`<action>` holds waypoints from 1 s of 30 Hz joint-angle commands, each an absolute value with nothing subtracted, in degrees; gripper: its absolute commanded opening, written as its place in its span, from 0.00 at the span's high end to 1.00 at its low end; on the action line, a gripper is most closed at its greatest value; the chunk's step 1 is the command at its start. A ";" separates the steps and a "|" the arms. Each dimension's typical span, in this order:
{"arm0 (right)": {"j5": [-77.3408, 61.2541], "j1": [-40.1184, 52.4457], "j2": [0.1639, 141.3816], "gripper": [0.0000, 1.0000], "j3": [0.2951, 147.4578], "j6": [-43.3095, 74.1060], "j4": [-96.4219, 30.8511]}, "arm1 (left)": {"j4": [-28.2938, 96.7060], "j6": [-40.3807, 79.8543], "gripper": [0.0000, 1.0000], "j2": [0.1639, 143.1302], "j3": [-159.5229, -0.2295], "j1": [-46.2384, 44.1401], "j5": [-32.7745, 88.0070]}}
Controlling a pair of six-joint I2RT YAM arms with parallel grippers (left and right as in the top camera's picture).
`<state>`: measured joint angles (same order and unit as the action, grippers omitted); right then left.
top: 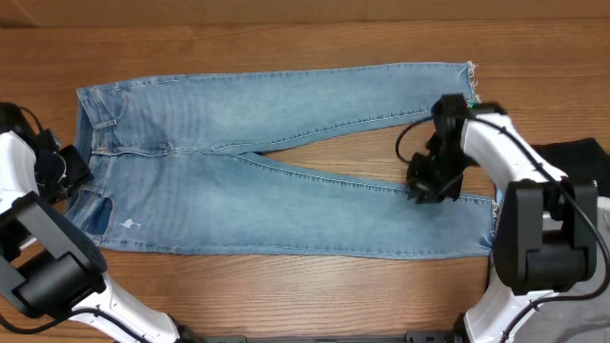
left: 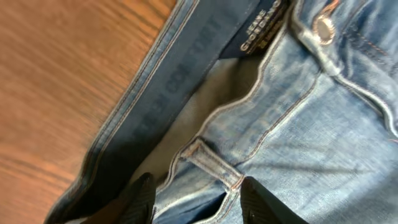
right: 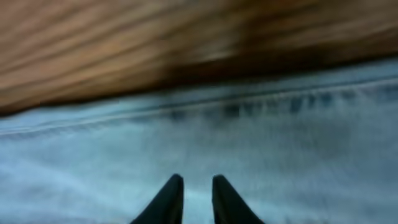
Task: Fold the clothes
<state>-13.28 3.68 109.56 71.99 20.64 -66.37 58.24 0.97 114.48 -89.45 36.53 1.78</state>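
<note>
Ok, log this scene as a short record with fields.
jeans: spread flat on the table, unfolded, legs splayed apart
left pincer: open, at the waistband
right pincer: tips nearly together over the leg nearer the robot, toward its hem end; grip unclear
fold: not yet started

Overhead: bright, even, diffuse light, sharp edge to edge. Thin soft shadows hug the edges of the jeans [top: 286, 191] on the tabletop [top: 286, 38]. Left wrist: denim crisp at centre, wood at 9 o'clock smeared, inside of the waistband dim. Right wrist: heavy motion blur throughout, wood streaked at 12 o'clock, with a dark shadow band just below it.
</note>
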 commanded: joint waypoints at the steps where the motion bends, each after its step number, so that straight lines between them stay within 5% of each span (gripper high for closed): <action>1: -13.13 3.53 109.32 0.84 65.93 23.22 -60.10 | 58.11 -3.92 0.49 114.78 -90.89 37.01 7.44; 13: -12.47 3.49 109.32 0.86 60.01 28.80 -50.76 | 55.40 -6.46 0.48 121.23 -90.72 36.99 6.74; 15: -12.45 3.49 109.32 0.87 60.01 28.80 -51.09 | 55.90 -6.44 0.64 122.10 -90.72 37.01 7.92; 17: -12.43 3.49 109.32 0.87 60.01 28.80 -51.03 | 57.36 -6.39 0.96 122.08 -90.94 37.08 7.92; 30: -7.92 3.46 109.32 0.87 60.01 30.72 -51.92 | 72.16 4.10 0.96 118.39 -106.54 47.77 -0.80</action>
<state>-14.17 3.75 106.50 61.80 30.22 -53.43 72.58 1.61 121.21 -103.53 43.81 3.90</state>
